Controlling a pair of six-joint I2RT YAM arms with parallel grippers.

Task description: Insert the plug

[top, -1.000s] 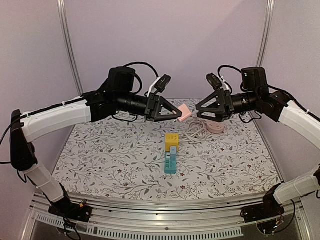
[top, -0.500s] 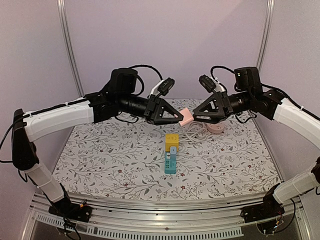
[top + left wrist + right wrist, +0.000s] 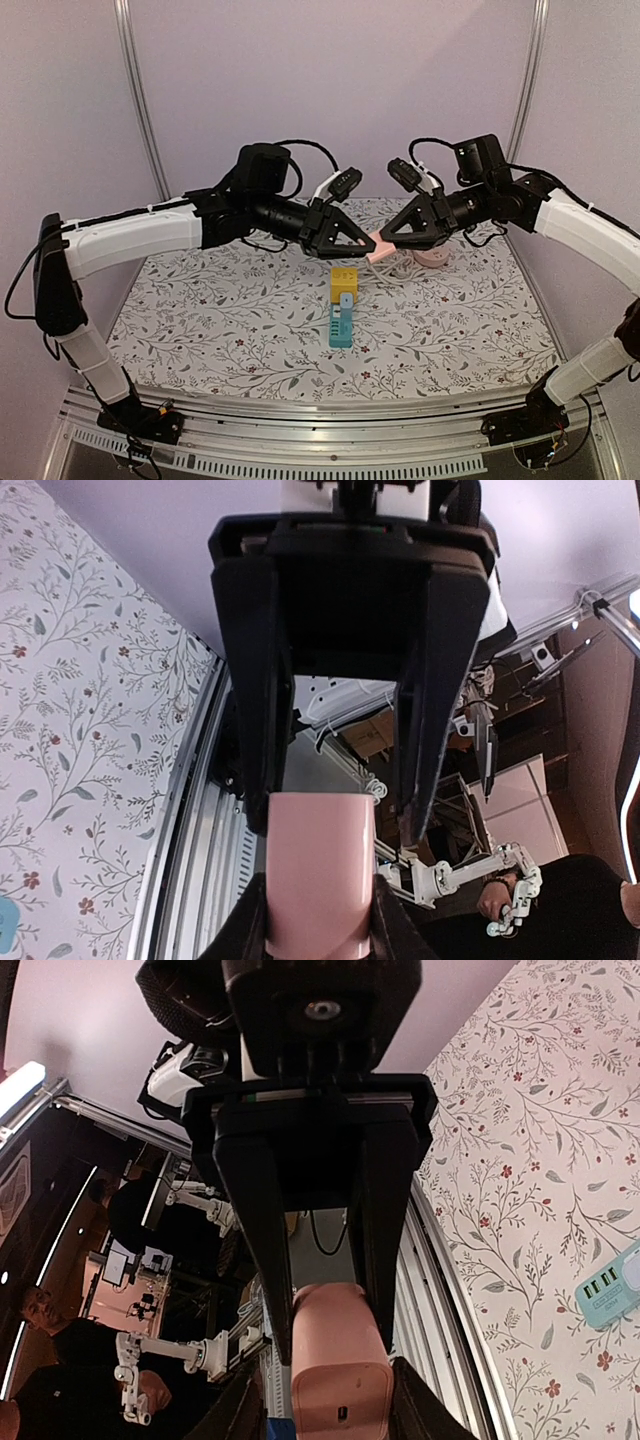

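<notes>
The plug [image 3: 378, 246] is a pink block held in the air above the table's middle, between the two arms. My left gripper [image 3: 366, 243] is shut on it from the left, and in the left wrist view the plug [image 3: 320, 870] sits between the black fingers [image 3: 262, 780]. My right gripper [image 3: 386, 239] has come in from the right. In the right wrist view both its fingers [image 3: 268, 1260] are closing around the plug [image 3: 340, 1370]. Below the plug, a yellow cube socket [image 3: 345, 281] stands on the table behind a teal power strip [image 3: 341, 326].
A pink round device [image 3: 433, 257] with a coiled white cord [image 3: 396, 266] lies at the back right of the floral tablecloth [image 3: 200, 310]. The teal strip [image 3: 612, 1288] also shows at the right edge of the right wrist view. Metal frame posts [image 3: 140, 100] stand at the back corners.
My right gripper moved left up to the plug and began closing its fingers on it. My left arm carried the plug a little right and down to meet it.
</notes>
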